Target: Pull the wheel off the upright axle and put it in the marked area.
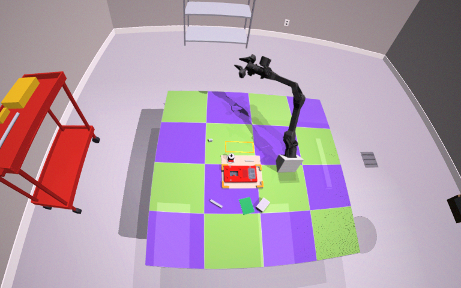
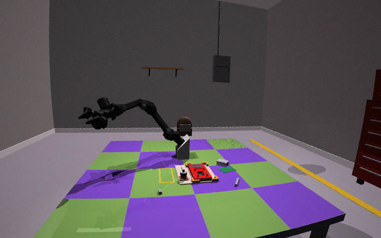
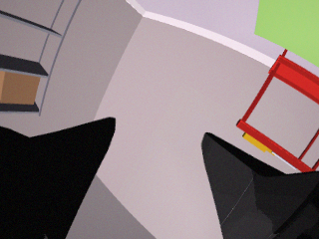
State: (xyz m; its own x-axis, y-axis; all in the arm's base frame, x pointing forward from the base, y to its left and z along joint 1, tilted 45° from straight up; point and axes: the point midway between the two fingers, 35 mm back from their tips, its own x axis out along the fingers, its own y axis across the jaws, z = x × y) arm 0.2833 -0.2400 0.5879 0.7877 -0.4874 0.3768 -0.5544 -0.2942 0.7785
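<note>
The wheel [image 1: 231, 156] [image 2: 183, 172], small and dark with some white on it, sits on the upright axle above a small red base, at one end of the pale board [image 1: 238, 158]. The axle is mostly hidden by the wheel. The marked area is a yellow rectangular outline [image 1: 225, 147] [image 2: 159, 176] on a green square beside the board, with nothing inside it. My gripper [image 1: 236, 62] [image 2: 82, 120] [image 3: 159, 131] is open and empty, high up and far from the wheel, past the table's edge in the top view. The wrist view shows neither wheel nor marked area.
A red block-like part [image 1: 239, 173] [image 2: 199, 171] sits between orange corners on the board. A thin rod [image 1: 249, 161] lies beside it. A small grey cube [image 1: 210, 140] [image 2: 160, 191], a grey bar [image 1: 216, 203], a green plate [image 1: 246, 206] and a white block [image 1: 262, 204] lie around.
</note>
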